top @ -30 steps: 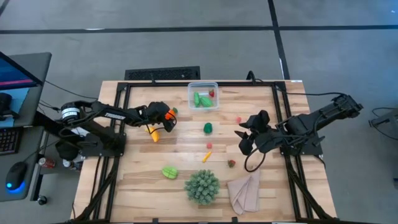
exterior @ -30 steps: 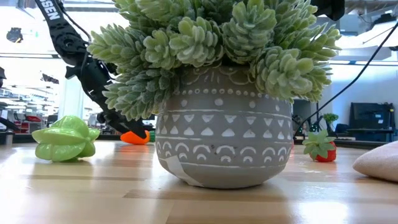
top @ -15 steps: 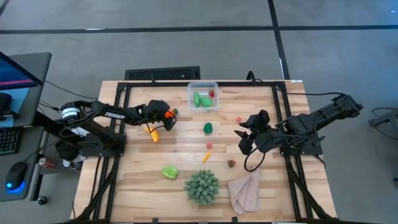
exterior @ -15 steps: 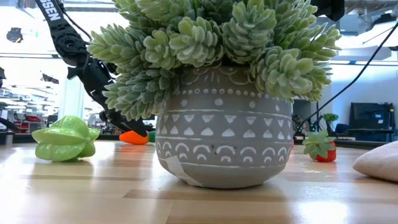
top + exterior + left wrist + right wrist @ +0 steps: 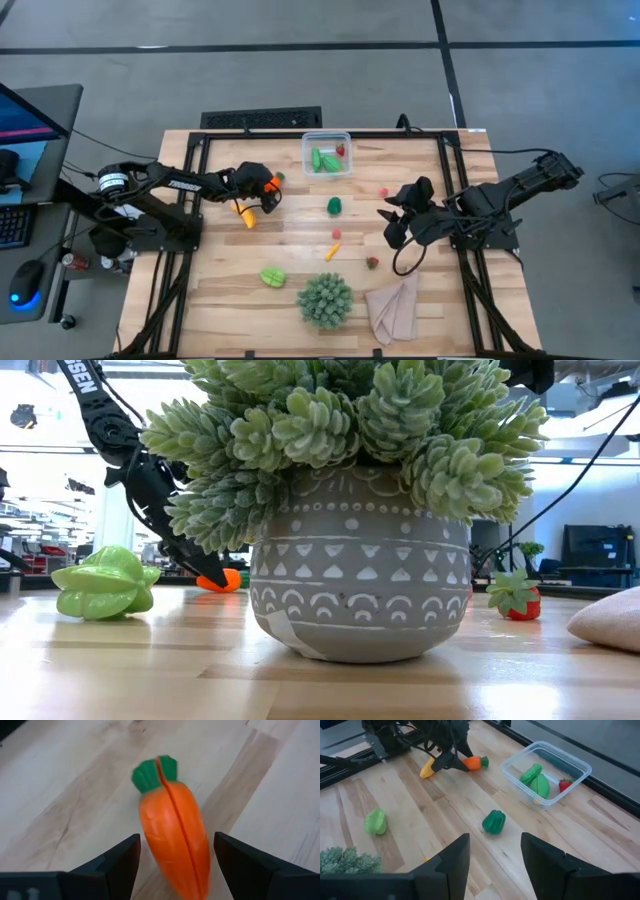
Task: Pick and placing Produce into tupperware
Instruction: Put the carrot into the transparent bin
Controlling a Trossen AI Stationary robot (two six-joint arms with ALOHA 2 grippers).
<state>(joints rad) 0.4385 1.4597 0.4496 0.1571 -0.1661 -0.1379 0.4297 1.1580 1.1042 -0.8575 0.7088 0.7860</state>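
The left gripper point(image 5: 172, 870) straddles the carrot point(image 5: 172, 832) near the desk's left edge, fingers point(image 5: 120, 860) spread either side along its long axis, leafy end pointing away, while the right gripper point(image 5: 492, 865), also spread, waits far off.

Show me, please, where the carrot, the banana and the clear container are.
carrot point(image 5: 172, 837): left wrist view, middle of its orange body.
banana point(image 5: 427, 770): right wrist view, its yellow end.
clear container point(image 5: 345, 136): high view, its far right rim corner.

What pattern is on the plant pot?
White triangles, dots and arches on the grey plant pot, clearest in the low view.
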